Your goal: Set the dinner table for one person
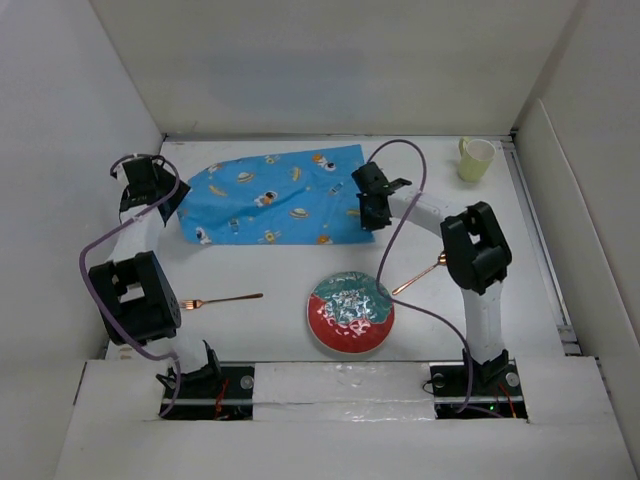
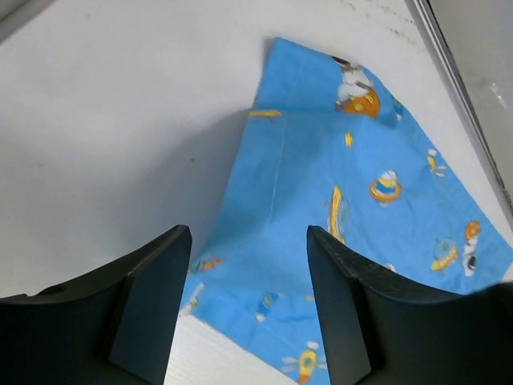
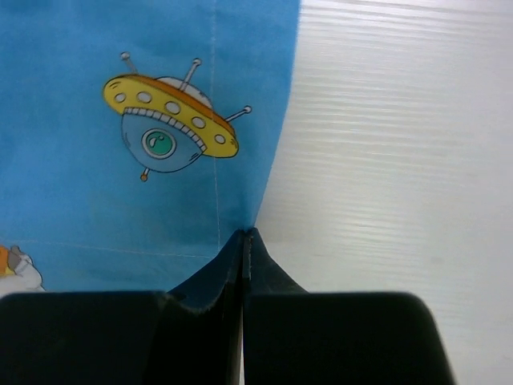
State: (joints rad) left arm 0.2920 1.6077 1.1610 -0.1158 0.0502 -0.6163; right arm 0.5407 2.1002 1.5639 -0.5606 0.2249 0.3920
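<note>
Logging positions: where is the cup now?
In the top view, the cup stands at the far right corner of the table, right of the blue placemat.

Light in the top view is bright, even and diffuse: the white surface (image 1: 280, 270) and walls (image 1: 330, 60) read almost uniform, and the arms (image 1: 475, 250) throw only faint, soft-edged shadows. Small white glints sit on the glossy plate (image 1: 350, 312), and fine detail there is soft. In the left wrist view a broad grey shadow with a blurred edge lies on the surface left of the cloth (image 2: 353, 200), whose print is fairly sharp. The black jaws in the foreground are dim and show little detail. The right wrist view is crisp on the cloth print, but motion blur streaks the white surface, which brightens toward the upper right. The jaws at the bottom are dark and slightly out of focus.
</note>
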